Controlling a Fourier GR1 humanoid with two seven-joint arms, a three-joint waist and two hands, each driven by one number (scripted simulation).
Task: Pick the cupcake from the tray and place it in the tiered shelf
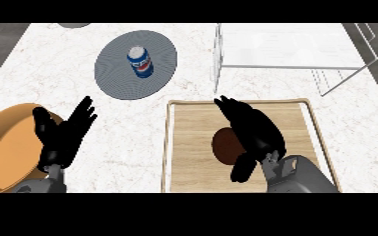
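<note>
A table (184,55) carries everything. Near and right of centre lies a tray (199,180), with a cupcake (224,147) on it. The right hand (251,130) is over the tray, covering the cupcake's right side. Far right, behind the tray, stands a tiered shelf (284,47). Far and left of the shelf lies a plate (118,75) with a can (140,61) on it. At the near left edge sits a round board (15,145), with the left hand (63,135) resting open over its right side.

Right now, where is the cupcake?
In the head view the cupcake sits on the wooden tray at lower right, partly hidden under the right hand, below the white tiered shelf.
</note>
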